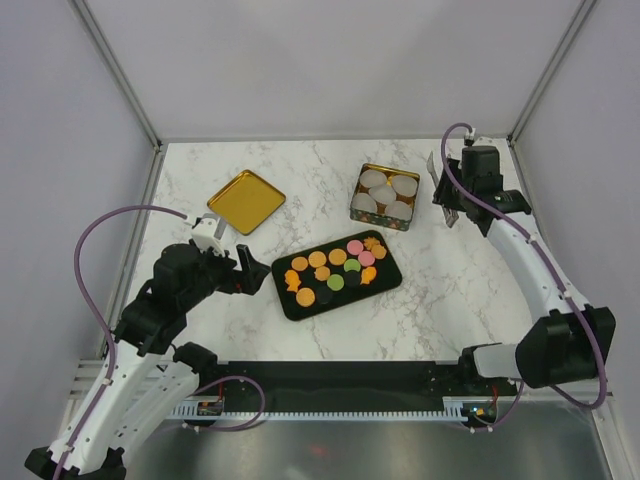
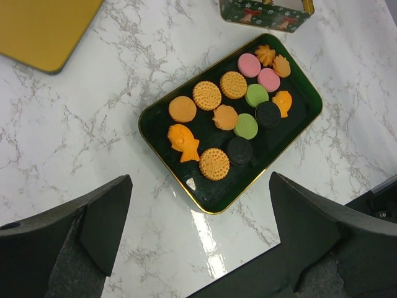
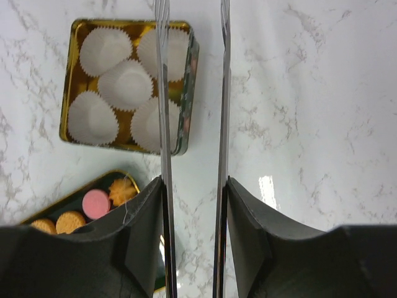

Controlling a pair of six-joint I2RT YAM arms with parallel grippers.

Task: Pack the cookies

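The cookies (image 2: 224,117) all lie flat in a shallow black tray (image 2: 214,195) with a gold rim, which sits aslant near the middle of the marble counter (image 1: 450,290). They are round, fish-shaped and flower-shaped pieces in orange, pink, green and black, packed loosely in rows with some touching. From above, a square tin (image 1: 386,196) stands at about 1 o'clock from the tray, a little apart from it, with white fluted paper cups (image 3: 124,84) crowded inside and no cookie in any cup that shows. A flat gold lid (image 1: 246,200) lies at about 10 o'clock from the tray, well apart from the tin. The left fingers (image 2: 93,223) are spread wide and hold nothing. They hang over the counter at about 9 o'clock from the tray, and in the left wrist view the tray's near corner falls between them. The right fingers (image 3: 139,236) sit at 3 o'clock from the tin and are pinching a pair of thin metal tongs (image 3: 162,93), one finger against each blade. The blades run out parallel with a gap between them. In the right wrist view one blade crosses the tin's edge and the other lies over bare counter beside it. Whether the tips touch anything cannot be told.
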